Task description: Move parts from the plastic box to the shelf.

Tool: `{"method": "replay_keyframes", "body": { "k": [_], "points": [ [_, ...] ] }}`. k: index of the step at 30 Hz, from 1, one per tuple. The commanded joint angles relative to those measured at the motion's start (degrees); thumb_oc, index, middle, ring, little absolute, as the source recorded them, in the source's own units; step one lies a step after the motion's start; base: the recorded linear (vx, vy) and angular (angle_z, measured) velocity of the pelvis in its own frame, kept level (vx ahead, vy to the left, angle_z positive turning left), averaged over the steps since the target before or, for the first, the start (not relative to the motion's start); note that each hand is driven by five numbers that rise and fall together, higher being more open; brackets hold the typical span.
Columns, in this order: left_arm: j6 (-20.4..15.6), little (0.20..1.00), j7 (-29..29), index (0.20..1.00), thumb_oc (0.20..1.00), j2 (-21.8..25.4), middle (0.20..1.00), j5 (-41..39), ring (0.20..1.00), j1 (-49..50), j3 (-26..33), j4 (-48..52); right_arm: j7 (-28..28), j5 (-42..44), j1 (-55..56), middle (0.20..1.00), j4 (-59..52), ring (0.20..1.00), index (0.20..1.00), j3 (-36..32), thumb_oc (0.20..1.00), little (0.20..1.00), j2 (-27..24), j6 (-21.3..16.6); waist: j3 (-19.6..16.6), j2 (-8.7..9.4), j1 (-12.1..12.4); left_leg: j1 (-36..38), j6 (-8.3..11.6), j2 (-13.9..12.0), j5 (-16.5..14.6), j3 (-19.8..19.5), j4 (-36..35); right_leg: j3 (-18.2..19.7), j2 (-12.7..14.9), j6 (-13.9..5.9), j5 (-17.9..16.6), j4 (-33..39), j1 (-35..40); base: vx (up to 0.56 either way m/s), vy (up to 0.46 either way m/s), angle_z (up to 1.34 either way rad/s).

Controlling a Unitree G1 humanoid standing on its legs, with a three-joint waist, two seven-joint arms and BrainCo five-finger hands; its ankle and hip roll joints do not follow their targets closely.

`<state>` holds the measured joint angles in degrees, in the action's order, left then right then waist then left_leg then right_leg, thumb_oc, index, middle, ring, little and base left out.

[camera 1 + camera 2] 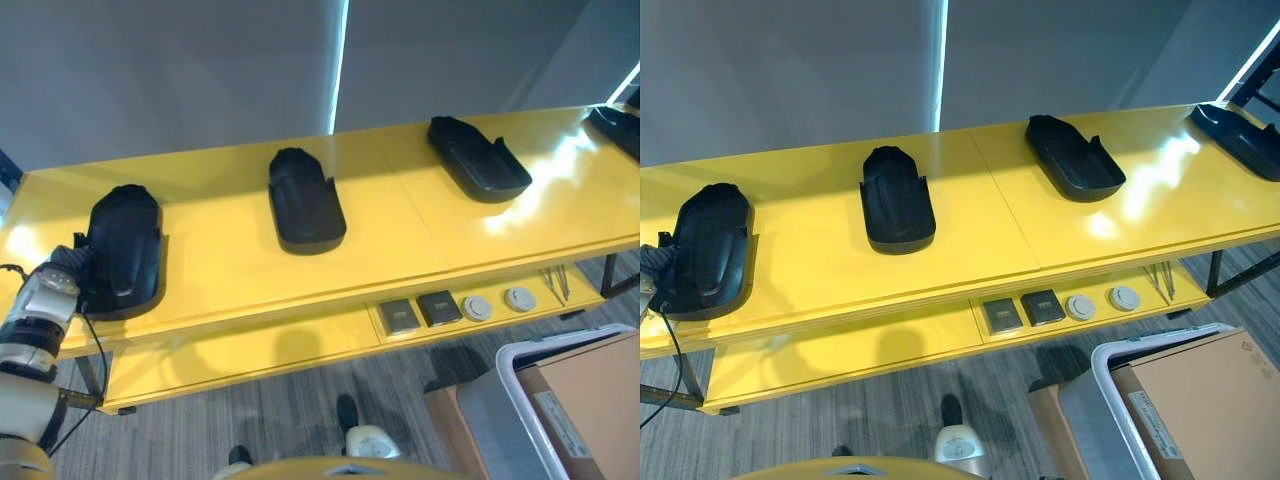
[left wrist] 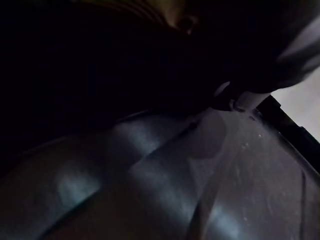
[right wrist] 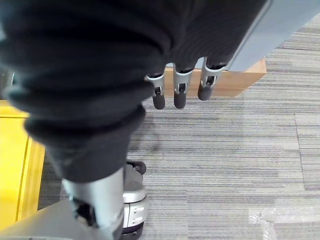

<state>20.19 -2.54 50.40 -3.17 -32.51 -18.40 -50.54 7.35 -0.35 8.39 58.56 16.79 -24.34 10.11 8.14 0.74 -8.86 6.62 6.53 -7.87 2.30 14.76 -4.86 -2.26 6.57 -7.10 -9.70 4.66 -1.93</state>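
Left robot hand (image 1: pixel 72 262) at the leftmost part (image 1: pixel 125 248) on the shelf (image 1: pixel 400 240) (grip unclear); right robot hand (image 3: pixel 180 92) relaxed.

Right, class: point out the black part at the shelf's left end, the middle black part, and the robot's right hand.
Left black part (image 1: pixel 125 240), left eye view, on its raised back.
Middle black part (image 1: pixel 305 205), left eye view, on its hollow centre.
Right hand (image 3: pixel 180 92), right wrist view, on a straight finger.

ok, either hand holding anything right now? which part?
Left hand is at the near end of the leftmost black part on the shelf; fingers hidden, grip unclear. Right hand hangs relaxed, holding nothing.
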Motion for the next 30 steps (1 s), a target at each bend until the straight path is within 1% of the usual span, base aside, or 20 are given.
{"method": "replay_keyframes", "body": {
  "k": [1, 2, 3, 8, 13, 15, 18, 19, 21, 23, 24, 26, 27, 28, 29, 30],
  "points": [
    [0.44, 0.2, -3.81, 0.2, 0.2, 1.84, 0.2, 1.3, 0.2, -7.95, 0.67, -2.09, 0.38, -0.42, -0.6, 1.0, 0.76, 1.0, 1.0, 1.45, 1.0, 1.0, -3.07, -0.76, 1.07, -0.78, 0.41, -4.05, -3.4, -0.46, -2.18, 0.96, 4.68, 1.43, 0.83, -3.7, 7.82, -4.97, 1.17, 0.0, 0.0, 0.0],
    [0.3, 0.335, -4.18, 0.335, 0.335, 1.74, 0.335, 1.03, 0.335, -7.95, 0.96, -2.43, 0.23, -0.31, -0.53, 1.0, 0.75, 1.0, 1.0, 1.54, 1.0, 1.0, -2.99, -0.81, 1.04, -0.77, 0.39, -4.01, -3.38, -0.48, -2.17, 1.03, 4.69, 1.4, 0.84, -3.7, 7.82, -4.94, 1.23, 0.0, 0.0, 0.0],
    [0.33, 1.0, -4.82, 1.0, 1.0, 1.58, 1.0, 1.19, 1.0, -8.08, 1.24, -2.8, 0.09, -0.13, -0.54, 1.0, 0.81, 1.0, 1.0, 1.6, 1.0, 1.0, -2.94, -0.87, 0.97, -0.79, 0.3, -3.86, -3.34, -0.52, -2.16, 1.12, 4.63, 1.41, 0.85, -3.7, 7.83, -4.88, 1.32, 0.0, 0.0, 0.0],
    [-0.4, 1.0, -10.1, 1.0, 1.0, 1.43, 1.0, 0.44, 1.0, -8.01, 2.75, -3.0, 0.03, -0.65, -0.54, 1.0, 1.32, 1.0, 1.0, 1.95, 1.0, 1.0, -2.3, -0.93, 0.75, -0.63, 0.3, -3.21, -3.24, -0.55, -2.2, 1.32, 4.22, 1.38, 0.92, -3.74, 7.85, -4.55, 1.84, 0.01, 0.004, 0.0],
    [-1.21, 1.0, -12.73, 1.0, 1.0, 1.97, 1.0, 0.26, 1.0, -9.15, 3.36, -2.61, -0.37, -0.9, -0.02, 1.0, 2.17, 1.0, 1.0, 2.1, 1.0, 1.0, -2.04, -1.83, 0.5, -0.39, 0.31, -2.61, -3.16, -0.62, -2.32, 1.4, 3.95, 1.08, 0.99, -3.81, 7.96, -4.35, 2.42, 0.01, 0.0, 0.0],
    [-2.26, 1.0, -13.86, 1.0, 1.0, 2.45, 1.0, -0.28, 1.0, -9.84, 3.42, -2.11, -0.43, -0.94, 0.05, 1.0, 2.41, 1.0, 1.0, 2.15, 1.0, 1.0, -1.97, -2.12, 0.31, -0.31, 0.37, -2.33, -3.11, -0.62, -2.39, 1.42, 3.84, 0.91, 1.04, -3.85, 7.99, -4.19, 2.74, 0.0, 0.0, 0.0],
    [-4.86, 1.0, -16.39, 1.0, 1.0, 2.81, 1.0, -2.55, 1.0, -10.92, 3.67, -0.43, -0.7, -1.34, 0.05, 1.0, 2.69, 1.0, 1.0, 2.39, 1.0, 1.0, -1.58, -2.5, -0.04, -0.21, 0.59, -1.84, -3.11, -0.57, -2.53, 1.31, 3.5, 0.68, 1.07, -3.86, 8.06, -3.94, 3.21, 0.0, 0.0, 0.0],
    [-7.15, 1.0, -18.11, 1.0, 1.0, 3.03, 1.0, -4.64, 1.0, -11.52, 3.9, 1.19, -0.95, -1.22, 0.1, 1.0, 2.6, 1.0, 1.0, 2.55, 1.0, 1.0, -1.35, -2.57, -0.23, -0.16, 0.77, -1.54, -3.09, -0.56, -2.61, 1.24, 3.34, 0.45, 1.09, -3.87, 8.09, -3.78, 3.53, 0.03, -0.013, 0.04],
    [-11.0, 1.0, -19.1, 1.0, 1.0, 3.58, 1.0, -7.83, 1.0, -11.91, 4.18, 3.83, -1.24, -0.89, 0.17, 1.0, 2.46, 1.0, 1.0, 2.51, 1.0, 1.0, -0.95, -2.43, -0.45, -0.11, 1.02, -1.1, -3.09, -0.59, -2.74, 1.21, 3.14, 0.14, 1.11, -3.88, 8.12, -3.57, 3.98, 0.03, -0.02, 0.06],
    [-14.25, 1.0, -17.45, 1.0, 1.0, 3.75, 1.0, -13.78, 1.0, -11.18, 5.35, 9.59, -1.74, -0.76, 0.41, 1.0, 2.61, 1.0, 1.0, 2.2, 1.0, 1.0, -0.31, -2.54, -0.7, -0.05, 1.57, -0.79, -3.05, -0.63, -3.0, 1.03, 3.12, -0.23, 1.19, -3.88, 8.22, -3.25, 4.47, 0.03, -0.021, 0.04],
    [-14.14, 1.0, -17.0, 1.0, 1.0, 3.72, 1.0, -14.13, 1.0, -10.73, 5.9, 11.32, -1.81, -0.79, 0.44, 1.0, 2.66, 1.0, 1.0, 2.03, 1.0, 1.0, -0.15, -2.5, -0.72, -0.03, 1.71, -0.71, -3.03, -0.63, -3.03, 0.99, 3.1, -0.32, 1.21, -3.87, 8.19, -3.13, 4.59, 0.04, -0.014, 0.05],
    [-14.19, 1.0, -14.0, 1.0, 1.0, 2.95, 1.0, -16.78, 1.0, -7.53, 9.02, 21.66, -2.11, -0.98, 0.5, 1.0, 2.84, 1.0, 1.0, 1.09, 1.0, 1.0, 0.86, -2.34, -0.76, 0.1, 2.62, -0.41, -2.91, -0.64, -3.13, 0.63, 2.98, -0.8, 1.25, -3.76, 8.08, -2.46, 5.13, 0.05, -0.015, 0.07],
    [-13.44, 1.0, -11.11, 1.0, 1.0, 0.3, 1.0, -18.06, 1.0, -1.59, 13.49, 33.81, -2.56, -1.66, 0.64, 1.0, 3.21, 1.0, 1.0, 0.11, 1.0, 1.0, 1.93, -2.58, -0.66, 0.19, 3.65, -0.12, -2.72, -0.7, -3.17, 0.14, 2.78, -1.26, 1.3, -3.67, 7.85, -1.48, 5.83, 0.04, -0.013, 0.11],
    [-14.61, 1.0, -9.52, 1.0, 1.0, -0.56, 1.0, -18.1, 1.0, 0.17, 14.52, 35.97, -2.69, -1.99, 0.72, 1.0, 3.31, 1.0, 1.0, -0.23, 1.0, 1.0, 2.24, -2.78, -0.6, 0.22, 3.97, -0.07, -2.66, -0.75, -3.16, 0.01, 2.73, -1.4, 1.33, -3.65, 7.8, -1.27, 5.98, 0.04, -0.012, 0.09],
    [-13.13, 1.0, -7.46, 1.0, 1.0, -3.51, 1.0, -19.07, 1.0, 5.39, 17.08, 44.22, -3.11, -2.69, 0.94, 1.0, 3.45, 1.0, 1.0, -1.0, 1.0, 1.0, 3.13, -2.94, -0.51, 0.32, 4.78, -0.04, -2.56, -0.79, -3.14, -0.47, 2.64, -1.71, 1.38, -3.58, 7.72, -0.92, 6.34, 0.02, -0.011, 0.09],
    [-11.23, 1.0, -5.07, 1.0, 1.0, -7.09, 1.0, -23.33, 1.0, 10.0, 18.85, 49.4, -3.47, -2.79, 1.25, 1.0, 3.5, 1.0, 1.0, -1.61, 1.0, 1.0, 3.89, -3.1, -0.36, 0.48, 5.6, -0.12, -2.5, -0.79, -3.13, -0.99, 2.66, -1.95, 1.44, -3.53, 7.77, -0.94, 6.49, 0.0, 0.0, 0.0]
  ]
}}
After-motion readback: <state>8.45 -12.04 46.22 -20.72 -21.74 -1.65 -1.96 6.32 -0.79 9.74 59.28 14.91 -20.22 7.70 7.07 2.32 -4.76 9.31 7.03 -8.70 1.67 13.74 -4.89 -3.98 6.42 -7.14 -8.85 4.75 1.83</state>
